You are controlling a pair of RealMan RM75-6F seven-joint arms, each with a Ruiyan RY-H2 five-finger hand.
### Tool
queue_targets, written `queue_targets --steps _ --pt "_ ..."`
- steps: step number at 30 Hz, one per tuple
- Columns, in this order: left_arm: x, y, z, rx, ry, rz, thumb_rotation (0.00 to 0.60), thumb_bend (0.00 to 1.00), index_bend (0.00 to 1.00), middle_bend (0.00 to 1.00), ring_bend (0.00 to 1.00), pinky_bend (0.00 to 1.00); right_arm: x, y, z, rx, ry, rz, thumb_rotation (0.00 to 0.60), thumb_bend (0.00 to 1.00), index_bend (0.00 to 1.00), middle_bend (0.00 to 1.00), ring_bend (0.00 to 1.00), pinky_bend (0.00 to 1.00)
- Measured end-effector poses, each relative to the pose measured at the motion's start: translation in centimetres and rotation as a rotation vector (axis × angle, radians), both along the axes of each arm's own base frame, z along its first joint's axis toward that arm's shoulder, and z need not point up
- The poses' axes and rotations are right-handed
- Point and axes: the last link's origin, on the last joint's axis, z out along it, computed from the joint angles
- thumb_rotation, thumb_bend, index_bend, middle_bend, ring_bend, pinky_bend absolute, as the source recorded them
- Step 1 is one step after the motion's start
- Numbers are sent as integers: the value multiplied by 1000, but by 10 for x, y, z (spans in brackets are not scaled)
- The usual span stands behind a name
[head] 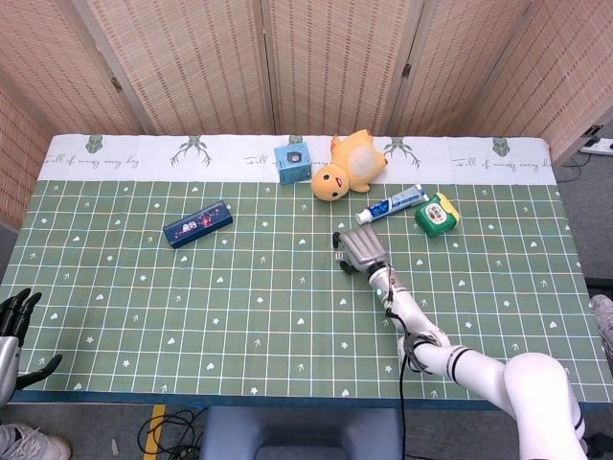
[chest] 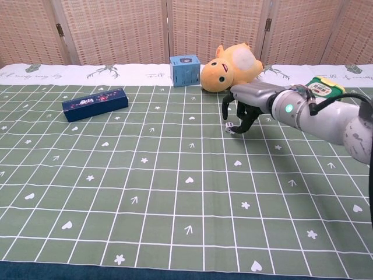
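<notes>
My right hand point(head: 362, 247) point(chest: 252, 98) hovers over a tiny white die point(chest: 229, 127) on the green checked cloth point(head: 239, 316). Its fingers curve down on either side of the die, and I see no firm contact. In the head view the die point(head: 339, 256) peeks out at the hand's left edge. The right forearm stretches in from the right of the chest view. My left hand point(head: 14, 321) hangs off the table's near left corner with its fingers apart and nothing in them.
A dark blue long box point(head: 197, 223) point(chest: 95, 104) lies at the left. At the back are a light blue cube box point(head: 291, 161), a yellow plush toy point(head: 347, 165), a toothpaste tube point(head: 393, 205) and a green tin point(head: 436, 213).
</notes>
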Motion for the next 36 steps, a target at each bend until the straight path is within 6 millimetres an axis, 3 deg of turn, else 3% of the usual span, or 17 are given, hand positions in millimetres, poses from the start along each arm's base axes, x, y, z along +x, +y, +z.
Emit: queue_targets --steps 17,28,30,34,36 --pt "-6 -2 1 3 1 15 600 195 86 71 102 149 2 -4 -11 -6 5 -11 600 307 578 910 989 1000" --pt "-6 -3 0 0 0 17 600 195 86 71 102 149 13 9 5 -6 -101 39 600 322 607 921 994 1000" --pt "-4 -2 0 -1 2 13 600 195 85 71 102 149 18 15 10 -2 -173 48 600 287 527 923 996 1000" --pt "-2 -3 0 3 4 2 600 195 86 71 102 149 25 28 25 -7 -345 68 600 209 74 928 998 1000" --pt "0 -3 -1 0 4 -2 600 195 86 71 102 149 26 34 38 -31 -429 95 600 209 14 928 998 1000"
